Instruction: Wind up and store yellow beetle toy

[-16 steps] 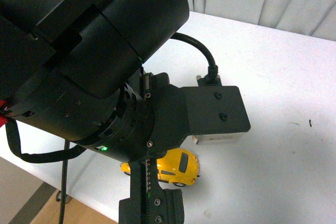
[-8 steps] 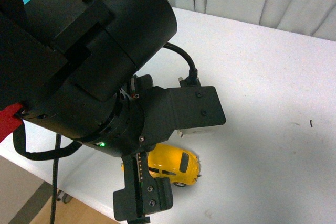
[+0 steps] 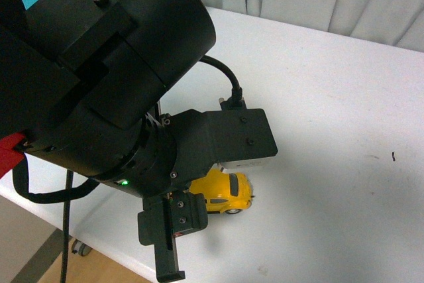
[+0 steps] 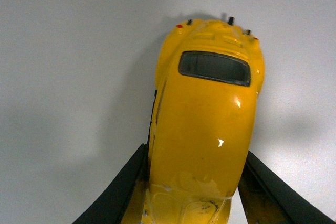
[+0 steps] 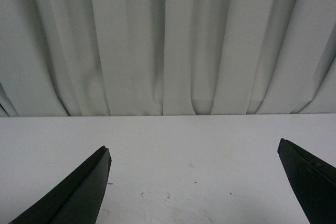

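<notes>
Left wrist view: left gripper (image 4: 195,153) clamps yellow beetle toy (image 4: 207,108) (on table (image 4: 63,77))

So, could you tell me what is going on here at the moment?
The left gripper is closed around the yellow beetle toy, its fingers against both sides of the car, which sits on the white table. The right gripper is open and empty, facing the curtain.

The toy (image 4: 205,129) is glossy yellow with dark windows. The table (image 3: 344,97) is white, the curtain (image 5: 168,40) pale grey, the left arm (image 3: 99,84) matte black.
</notes>
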{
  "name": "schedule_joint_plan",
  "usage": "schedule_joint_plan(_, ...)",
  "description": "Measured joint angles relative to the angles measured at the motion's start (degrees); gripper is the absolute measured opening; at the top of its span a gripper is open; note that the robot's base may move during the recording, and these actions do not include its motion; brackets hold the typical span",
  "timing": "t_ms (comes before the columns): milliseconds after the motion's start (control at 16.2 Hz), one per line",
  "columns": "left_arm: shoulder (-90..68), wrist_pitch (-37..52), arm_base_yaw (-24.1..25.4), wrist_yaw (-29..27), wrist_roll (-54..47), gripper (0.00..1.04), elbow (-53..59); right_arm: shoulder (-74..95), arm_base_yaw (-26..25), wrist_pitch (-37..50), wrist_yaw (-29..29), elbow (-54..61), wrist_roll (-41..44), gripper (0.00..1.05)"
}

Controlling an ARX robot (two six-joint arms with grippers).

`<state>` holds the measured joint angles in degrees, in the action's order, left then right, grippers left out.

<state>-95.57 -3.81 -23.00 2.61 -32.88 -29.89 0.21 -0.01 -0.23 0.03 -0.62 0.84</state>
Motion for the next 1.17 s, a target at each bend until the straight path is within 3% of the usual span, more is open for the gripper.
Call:
schedule_joint_plan(371, 15.0, -10.2, 8.0, 6.4, 2.5, 0.4, -4.6, 0.0, 0.0, 0.0, 0.0, 0.0, 0.0, 0.98)
schedule_joint_plan(433, 20.5, -12.8, 15.7, 6.3, 2.3, 0.4, -9.2, 0.0, 0.0, 0.0, 0.0, 0.0, 0.0, 0.98)
schedule_joint_plan(494, 20.3, -11.2, 28.2, 2.4, 0.5, 0.4, -15.2, 0.0, 0.0, 0.0, 0.0, 0.0, 0.0, 0.98)
schedule_joint_plan(556, 17.2, -10.3, 35.7, -0.6, -1.8, 0.4, -19.0, 0.0, 0.0, 0.0, 0.0, 0.0, 0.0, 0.98)
schedule_joint_plan(618, 14.9, -10.2, 38.8, -1.0, -2.1, 0.4, -21.0, 0.0, 0.0, 0.0, 0.0, 0.0, 0.0, 0.98)
schedule_joint_plan(742, 9.6, -9.0, 41.3, -2.4, -3.1, 0.4, -24.2, 0.0, 0.0, 0.0, 0.0, 0.0, 0.0, 0.98)
schedule_joint_plan(1174, 0.4, -6.8, 41.2, -4.3, -3.3, 0.4, -29.4, 0.0, 0.0, 0.0, 0.0, 0.0, 0.0, 0.98)
